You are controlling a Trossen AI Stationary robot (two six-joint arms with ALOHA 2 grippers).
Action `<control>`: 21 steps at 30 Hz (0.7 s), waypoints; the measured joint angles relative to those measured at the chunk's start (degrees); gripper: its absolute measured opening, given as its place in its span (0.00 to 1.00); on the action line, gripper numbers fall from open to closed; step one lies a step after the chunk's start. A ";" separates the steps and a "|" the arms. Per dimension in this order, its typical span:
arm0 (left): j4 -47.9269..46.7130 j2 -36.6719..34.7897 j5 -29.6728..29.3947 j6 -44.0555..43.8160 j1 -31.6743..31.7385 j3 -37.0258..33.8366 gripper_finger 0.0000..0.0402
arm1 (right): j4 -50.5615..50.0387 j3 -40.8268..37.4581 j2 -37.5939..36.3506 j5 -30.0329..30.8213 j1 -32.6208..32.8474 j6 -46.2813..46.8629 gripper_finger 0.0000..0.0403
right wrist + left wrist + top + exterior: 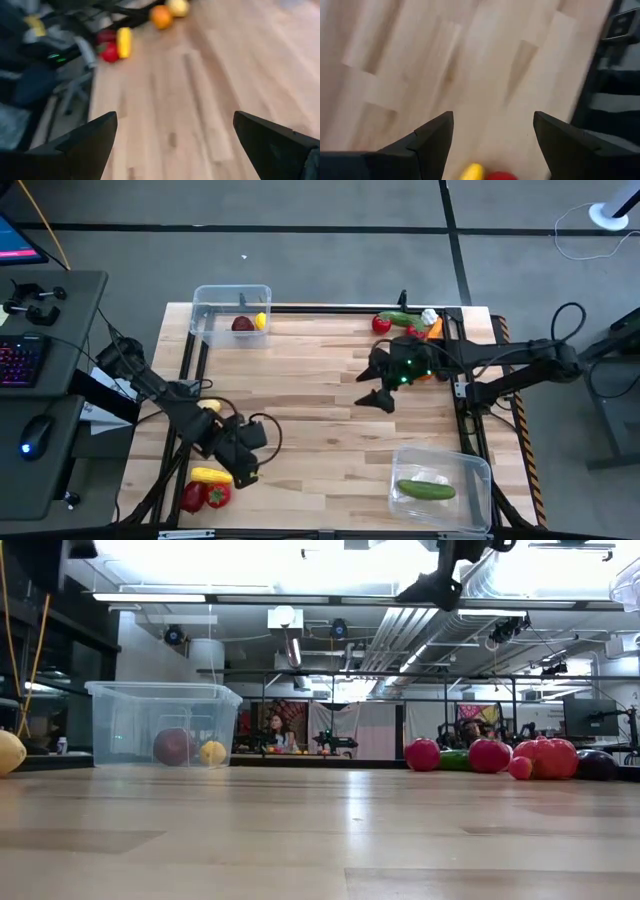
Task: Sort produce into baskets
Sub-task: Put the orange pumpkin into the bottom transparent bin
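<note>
One clear basket (232, 315) stands at the table's far left and holds a dark red apple (242, 324) and a lemon (261, 321); it also shows in the low view (165, 725). The other basket (441, 485), at the near right, holds a green cucumber (426, 490). Loose produce lies at the far right (405, 321) and near left: a yellow piece (211, 475) and red pieces (205, 497). My left gripper (243, 470) hovers open beside the near-left pieces, empty (492, 125). My right gripper (372, 388) is open and empty above mid-table (175, 125).
A lemon (210, 406) lies by my left arm near the table's left edge. A black frame (330, 307) runs along the table's edges. Bare wood lies between the two arms in the table's middle. A desk with a keyboard (22, 360) stands left of the table.
</note>
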 joint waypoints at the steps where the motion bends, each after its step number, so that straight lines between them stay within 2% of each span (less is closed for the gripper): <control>1: -0.34 0.00 -2.41 0.95 -0.27 0.00 0.65 | -0.96 0.00 -0.02 2.18 -0.21 1.26 0.97; 5: -1.33 -0.02 -12.08 5.41 -0.49 0.09 0.65 | -7.64 0.02 -0.32 12.86 -1.88 8.23 0.97; 9: -2.58 -0.02 -16.69 12.26 0.90 0.09 0.65 | -23.04 0.04 -0.31 23.51 -5.01 22.85 0.97; 11: -2.80 -0.02 -17.62 15.91 2.22 -0.09 0.65 | -33.11 0.04 -0.31 25.18 -7.34 31.26 0.97; 15: -2.19 -0.03 -18.78 20.47 5.36 -2.26 0.65 | -51.45 0.02 -0.31 30.01 -11.93 40.54 0.97; 18: -1.34 -0.04 -18.32 21.44 7.75 -4.75 0.65 | -57.59 0.02 -0.31 31.68 -16.09 42.82 0.97; 21: -1.30 -0.02 -17.39 20.44 9.38 -6.78 0.65 | -56.69 0.02 -0.28 30.45 -20.53 40.18 0.97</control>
